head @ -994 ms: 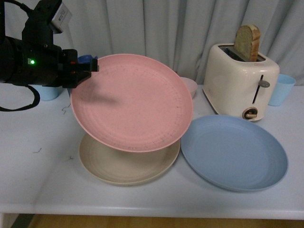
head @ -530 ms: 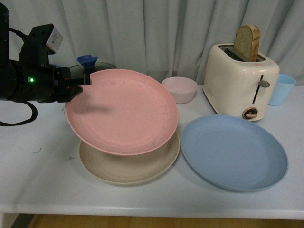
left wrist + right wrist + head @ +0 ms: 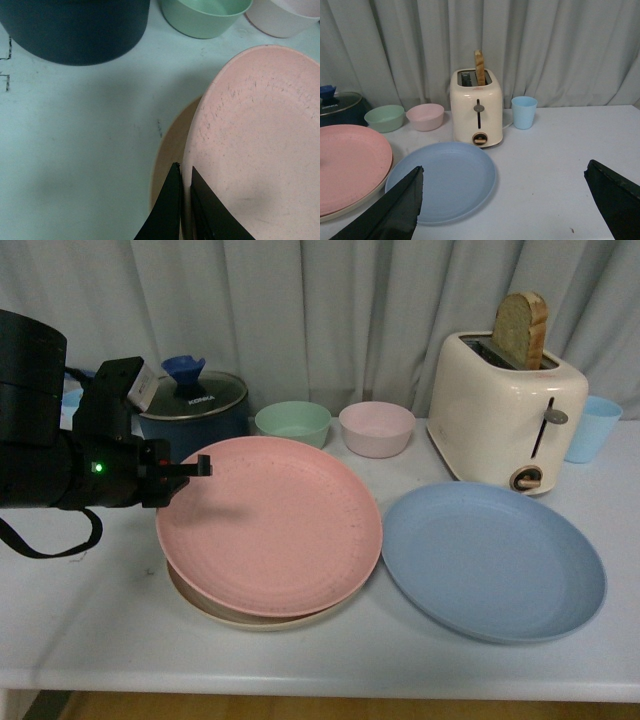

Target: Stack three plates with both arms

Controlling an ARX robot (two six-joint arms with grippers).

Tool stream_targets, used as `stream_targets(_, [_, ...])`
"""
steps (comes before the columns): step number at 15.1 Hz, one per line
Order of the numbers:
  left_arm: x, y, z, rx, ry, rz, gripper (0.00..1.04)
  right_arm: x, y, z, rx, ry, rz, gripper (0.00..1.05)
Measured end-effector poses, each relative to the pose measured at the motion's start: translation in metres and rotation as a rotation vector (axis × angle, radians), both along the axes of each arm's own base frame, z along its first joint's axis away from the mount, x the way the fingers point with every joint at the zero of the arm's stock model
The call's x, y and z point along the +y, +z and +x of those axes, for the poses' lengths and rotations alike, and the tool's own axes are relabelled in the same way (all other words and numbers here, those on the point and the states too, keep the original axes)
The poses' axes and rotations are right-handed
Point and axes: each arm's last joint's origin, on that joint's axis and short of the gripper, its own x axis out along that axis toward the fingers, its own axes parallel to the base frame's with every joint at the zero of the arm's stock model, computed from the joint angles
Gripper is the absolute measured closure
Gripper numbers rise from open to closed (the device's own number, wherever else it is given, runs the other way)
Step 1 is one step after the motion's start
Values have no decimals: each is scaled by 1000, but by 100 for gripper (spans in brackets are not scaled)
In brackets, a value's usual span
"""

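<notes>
Three plates lay on the white table (image 3: 90, 630) when I checked the feeds. The pink plate (image 3: 270, 525) sat over the beige plate (image 3: 250, 620), offset so that a crescent of beige rim showed along the near and left edge. I could not confirm from any view that it lay fully flat. The blue plate (image 3: 495, 560) lay alone on the table just to the right, its rim nearly touching the pink one. The left gripper (image 3: 196, 468) was clamped on the pink plate's left rim; in the left wrist view its thin black fingers (image 3: 170, 210) stood close together with that rim pinched between them. The right gripper (image 3: 503, 172) held nothing, its fingers (image 3: 390, 210) spread wide apart, and its wrist camera looked across the blue plate toward the toaster (image 3: 505, 410). A bread slice (image 3: 522, 328) stood upright in the toaster slot, and a blue cup (image 3: 592, 428) stood just beside the toaster on its right. A green bowl (image 3: 292, 423), a pink bowl (image 3: 377, 428) and a dark lidded pot (image 3: 195, 405) stood along the curtain behind the stacked pair.
</notes>
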Motion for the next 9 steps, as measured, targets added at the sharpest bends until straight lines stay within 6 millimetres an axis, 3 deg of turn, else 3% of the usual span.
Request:
stream_targets(4, [13, -8, 2, 41, 54, 8, 102, 0, 0, 0, 0, 0, 0, 6])
stream_targets(7, [12, -5, 4, 45, 66, -123, 65, 0, 0, 0, 0, 0, 0, 6])
stream_targets(9, [13, 16, -2, 12, 89, -212, 40, 0, 0, 0, 0, 0, 0, 6])
